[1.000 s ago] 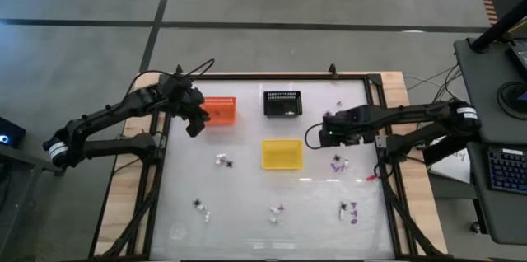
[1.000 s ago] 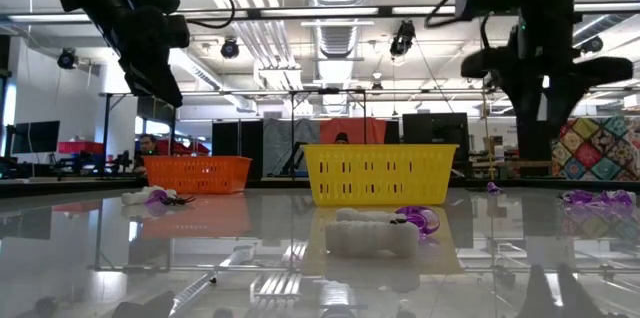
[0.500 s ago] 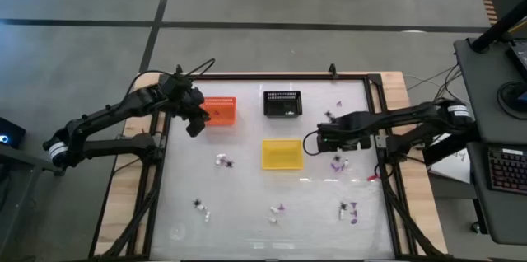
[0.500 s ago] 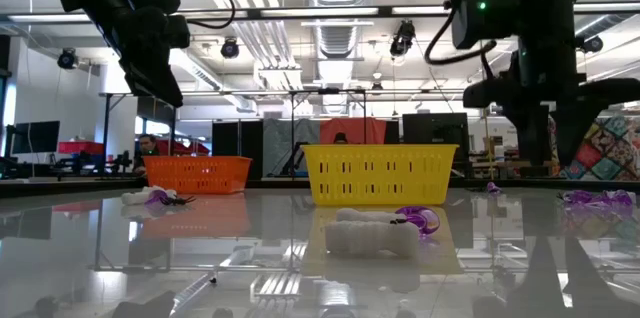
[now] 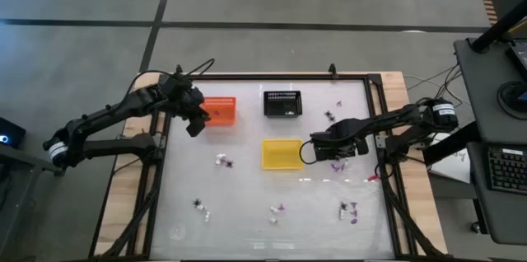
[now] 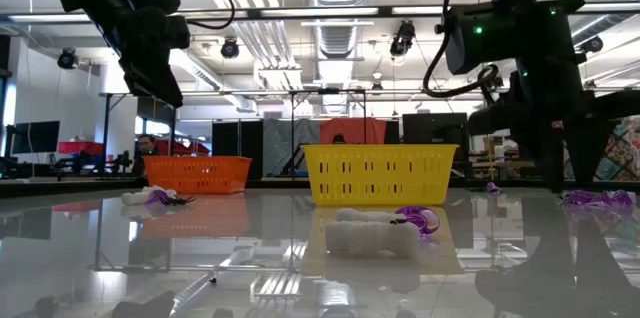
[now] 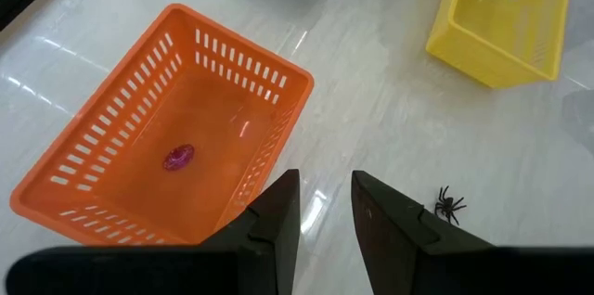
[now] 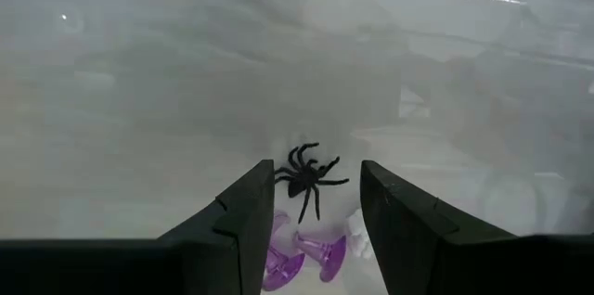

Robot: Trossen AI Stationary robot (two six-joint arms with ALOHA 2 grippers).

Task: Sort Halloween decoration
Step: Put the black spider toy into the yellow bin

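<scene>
The Halloween decoration lies as tiny black, purple and white pieces scattered over the white table (image 5: pixel 247 180). My right gripper (image 8: pixel 314 176) hangs open, pointing down, right of the yellow basket (image 5: pixel 282 153). A black spider (image 8: pixel 309 177) lies on the table below the gap between its fingertips, with purple pieces (image 8: pixel 299 254) and a white one (image 8: pixel 357 228) beside it. My left gripper (image 7: pixel 325 188) is open and holds nothing, raised next to the orange basket (image 7: pixel 167 147), where one purple piece (image 7: pixel 178 158) lies. Another black spider (image 7: pixel 450 204) lies on the table nearby.
A black basket (image 5: pixel 282 103) stands at the back, between the orange basket (image 5: pixel 220 110) and my right arm. Small piece clusters lie at the middle left (image 5: pixel 222 161), along the front (image 5: pixel 276 210) and at the front right (image 5: pixel 350 209). A metal frame (image 5: pixel 272 77) borders the table.
My right gripper has come down toward the table and drifted toward its near edge, ending over the piece cluster right of the yellow basket. My left arm has kept still.
</scene>
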